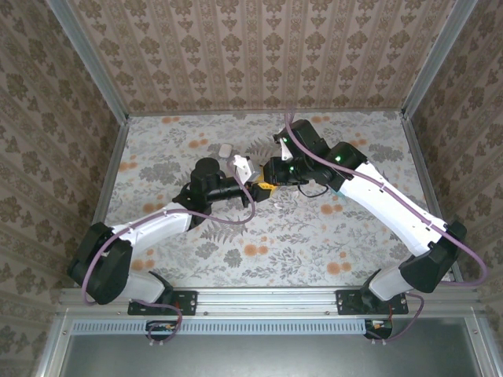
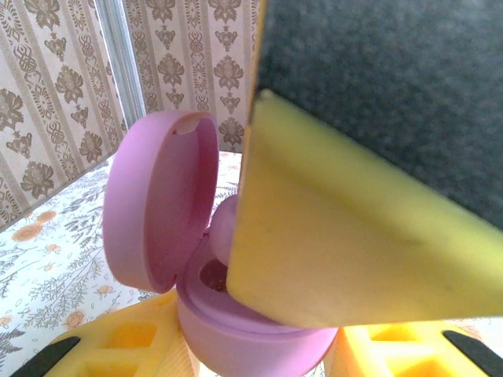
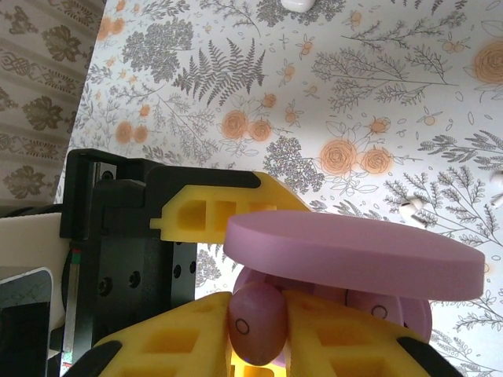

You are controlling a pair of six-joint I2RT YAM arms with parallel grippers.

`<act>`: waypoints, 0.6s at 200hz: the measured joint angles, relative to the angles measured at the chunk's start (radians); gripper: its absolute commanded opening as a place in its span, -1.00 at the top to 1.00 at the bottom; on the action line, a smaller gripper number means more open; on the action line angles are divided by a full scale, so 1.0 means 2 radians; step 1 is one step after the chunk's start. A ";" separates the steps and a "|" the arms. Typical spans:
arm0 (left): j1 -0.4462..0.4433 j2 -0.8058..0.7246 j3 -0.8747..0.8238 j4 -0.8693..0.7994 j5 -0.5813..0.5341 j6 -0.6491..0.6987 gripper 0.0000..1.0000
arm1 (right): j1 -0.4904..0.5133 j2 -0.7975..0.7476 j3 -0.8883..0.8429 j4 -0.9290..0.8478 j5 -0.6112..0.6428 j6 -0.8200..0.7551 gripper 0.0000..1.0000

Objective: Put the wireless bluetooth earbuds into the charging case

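From their bases at the near edge of the floral-patterned table, both arms reached inward and met over its middle, the left arm lying low and bent at the elbow, the right arm stretched long with its wrist turned down.

The left gripper was clamped on the base of a pink pebble-shaped plastic charging case, one yellow finger on each side. The case's hinged lid stood open and upright.

The right gripper was closed on a pink bean-shaped plastic earbud, pinched between its two yellow fingers. The earbud was held just over the open case, at the mouth of a socket; whether it touched the socket could not be told.

The left wrist view showed the case's hollow interior, with the right gripper's finger looming over it. The right wrist view showed the lid edge-on. Beyond it, small white earbuds lay on the table.

Farther back, the top view showed a white rounded case resting apart from the grippers.
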 measured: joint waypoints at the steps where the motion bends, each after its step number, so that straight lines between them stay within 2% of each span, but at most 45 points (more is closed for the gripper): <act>1: 0.000 0.000 0.000 0.000 0.000 0.000 0.20 | 0.000 0.000 0.000 0.000 0.000 0.000 0.48; 34: 0.000 0.000 0.000 0.000 0.000 0.000 0.20 | 0.000 0.003 0.004 -0.004 0.000 0.000 0.39; 120: 0.000 -0.001 0.000 0.001 0.000 0.000 0.20 | 0.001 0.003 0.014 -0.020 0.005 0.000 0.33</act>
